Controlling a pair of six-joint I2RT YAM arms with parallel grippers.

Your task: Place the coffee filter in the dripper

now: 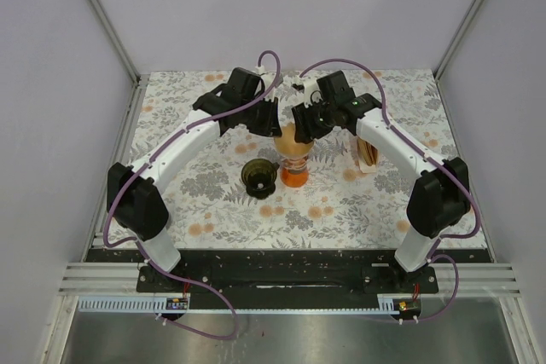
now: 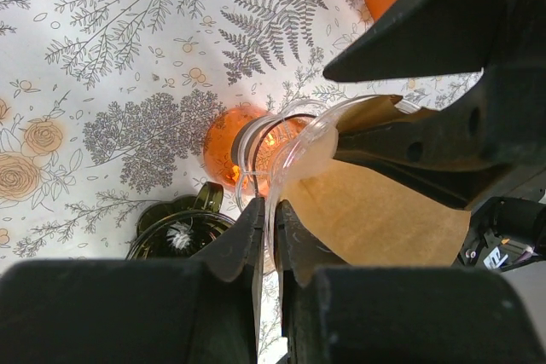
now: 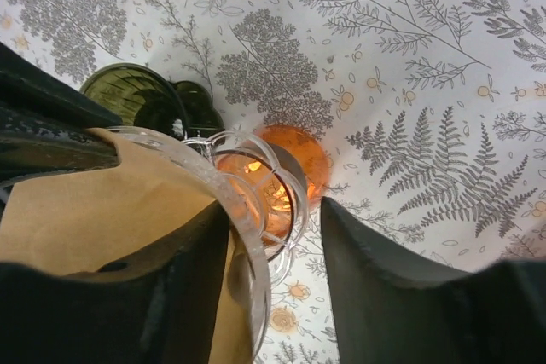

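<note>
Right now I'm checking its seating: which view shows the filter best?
Left wrist: the brown filter lies broad and close inside the clear dripper. Right wrist shows only part of it, at the frame's left. Top external shows just a small tan patch.

Cam setup: 1 overhead, 2 wrist
Top ext. high at near edge, looking down + fwd over whole table [image 1: 384, 202]; L & R wrist cams v. close, aimed down from opp. sides; shared by all 3: dripper [image 2: 290, 155], orange carafe [image 2: 223, 138].

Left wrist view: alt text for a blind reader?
The left gripper pinches the rim of a clear dripper holding a brown paper filter, over an orange vessel. The right gripper fills the upper right; a dark green dripper sits on the floral cloth.
</note>
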